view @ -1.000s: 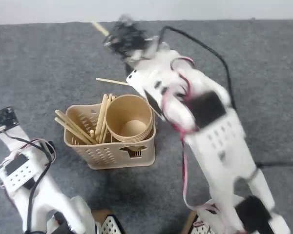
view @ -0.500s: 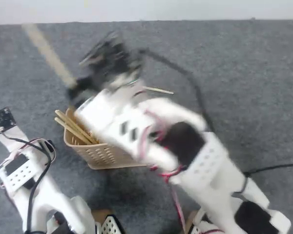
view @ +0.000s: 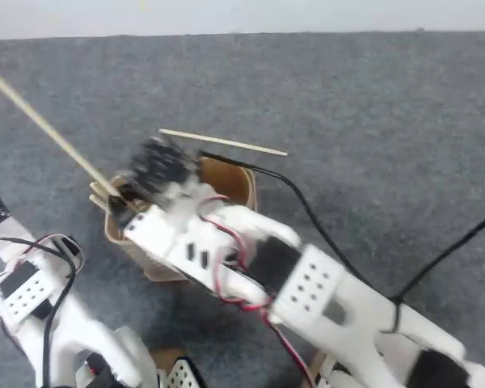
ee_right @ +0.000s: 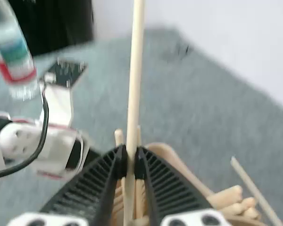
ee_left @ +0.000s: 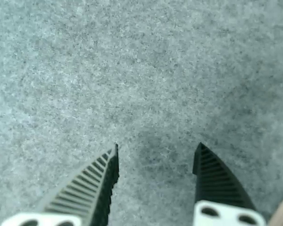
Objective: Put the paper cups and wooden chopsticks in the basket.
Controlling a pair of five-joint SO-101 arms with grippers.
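Grey carpet (view: 372,105) covers the table where two arms work around a basket (view: 117,234), and the job looks close to finished. The cups (view: 229,176) already sit inside the basket, though the arm across them hides how many there are. A bundle of chopsticks (view: 99,194) leans in the basket's other end, tips poking over the rim.

Two pieces appear to be left. The held chopstick (view: 40,121) is clamped in the right gripper (ee_right: 129,157), whose black fingers are pressed tight against it on both sides. The loose chopstick (view: 222,143) lies flat on the carpet just beyond the basket, apart from both arms.

In the high view the right arm (view: 226,250) stretches low across the basket from the near right corner, covering most of it. Its gripper sits above the end that holds the bundle. The held chopstick slants up and away from there, its long free end well outside the basket's rim. Its lower end is hidden behind the fingers, so whether it has entered the basket cannot be told.

The left arm (view: 40,315) stands at the near left, beside the basket but clear of it. The left gripper (ee_left: 158,148) points down at bare carpet with its fingers spread wide and nothing between them.
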